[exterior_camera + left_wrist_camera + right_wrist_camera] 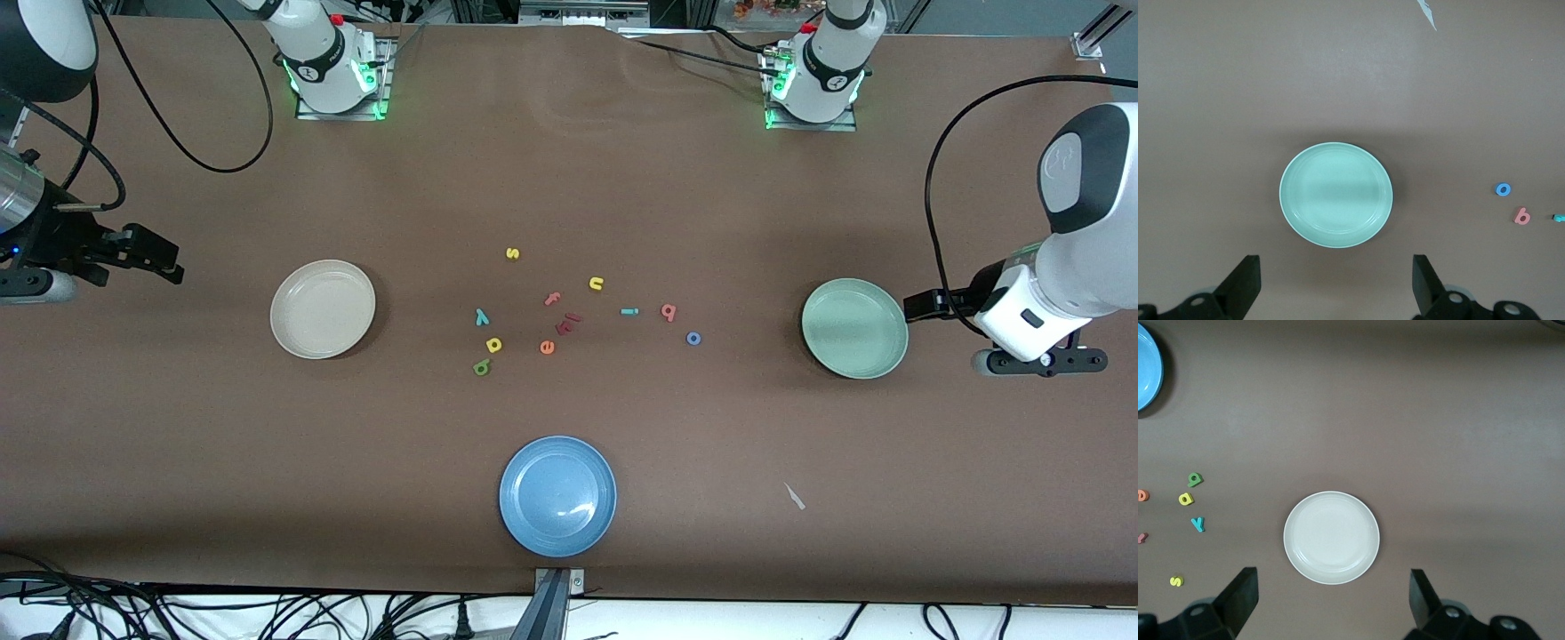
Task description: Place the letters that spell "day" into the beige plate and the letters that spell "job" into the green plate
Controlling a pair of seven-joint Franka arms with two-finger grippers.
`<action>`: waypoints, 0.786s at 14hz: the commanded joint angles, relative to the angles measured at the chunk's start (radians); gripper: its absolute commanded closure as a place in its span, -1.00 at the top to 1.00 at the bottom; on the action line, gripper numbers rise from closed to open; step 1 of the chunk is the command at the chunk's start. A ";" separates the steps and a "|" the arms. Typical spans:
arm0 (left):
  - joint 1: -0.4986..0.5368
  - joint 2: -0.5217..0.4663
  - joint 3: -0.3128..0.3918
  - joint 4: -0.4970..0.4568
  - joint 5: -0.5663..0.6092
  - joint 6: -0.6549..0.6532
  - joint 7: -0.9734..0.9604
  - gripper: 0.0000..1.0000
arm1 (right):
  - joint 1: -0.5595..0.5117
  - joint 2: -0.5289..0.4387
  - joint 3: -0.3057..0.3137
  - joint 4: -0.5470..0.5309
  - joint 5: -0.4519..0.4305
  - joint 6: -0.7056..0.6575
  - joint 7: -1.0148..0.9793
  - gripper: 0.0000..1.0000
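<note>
- Letters all loose on the table between the plates; nothing sorted yet, all six placements left.
- Nearest the camera: d, then a, o, y, b, j.
- Beige plate toward the right arm's end, green plate toward the left arm's; both bare.
- Right gripper over the table beside beige, left gripper beside green; jaws apart, holding nothing.

front: table seen from high, facing arm bases | left wrist: green plate viewed straight down | right wrist: beige plate viewed straight down | shared: both plates, letters seen in front
</note>
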State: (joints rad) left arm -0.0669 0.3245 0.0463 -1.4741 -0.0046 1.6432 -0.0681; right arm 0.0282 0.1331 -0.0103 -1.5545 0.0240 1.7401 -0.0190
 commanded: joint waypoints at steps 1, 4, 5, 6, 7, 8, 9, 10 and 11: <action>-0.005 -0.015 -0.002 -0.015 0.017 -0.006 -0.010 0.99 | -0.004 -0.023 0.001 -0.022 0.017 0.004 -0.009 1.00; -0.005 -0.013 -0.003 -0.015 0.017 -0.006 -0.012 0.99 | -0.004 -0.023 0.001 -0.022 0.017 0.004 -0.009 1.00; -0.005 -0.013 -0.002 -0.015 0.015 -0.006 -0.012 0.99 | -0.004 -0.023 0.001 -0.022 0.017 0.004 -0.009 1.00; -0.005 -0.013 -0.002 -0.015 0.015 -0.006 -0.012 0.99 | -0.004 -0.023 0.001 -0.024 0.017 0.004 -0.009 1.00; -0.007 -0.013 -0.003 -0.015 0.015 -0.006 -0.013 0.99 | -0.004 -0.023 0.001 -0.022 0.017 0.004 -0.009 1.00; -0.007 -0.010 -0.003 -0.017 0.014 -0.006 -0.013 0.99 | -0.004 -0.023 0.001 -0.022 0.017 0.004 -0.009 1.00; -0.010 -0.007 -0.005 -0.017 0.014 -0.006 -0.015 0.99 | -0.004 -0.023 0.001 -0.022 0.017 0.004 -0.009 1.00; -0.017 -0.005 -0.005 -0.017 0.014 -0.006 -0.025 0.99 | -0.004 -0.023 0.001 -0.022 0.017 0.004 -0.009 1.00; -0.025 -0.002 -0.005 -0.017 0.012 -0.005 -0.044 0.99 | -0.004 -0.023 0.001 -0.022 0.017 0.004 -0.009 1.00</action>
State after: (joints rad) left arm -0.0713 0.3260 0.0403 -1.4830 -0.0046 1.6432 -0.0768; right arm 0.0282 0.1331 -0.0103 -1.5546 0.0240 1.7401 -0.0190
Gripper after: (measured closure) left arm 0.000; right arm 0.000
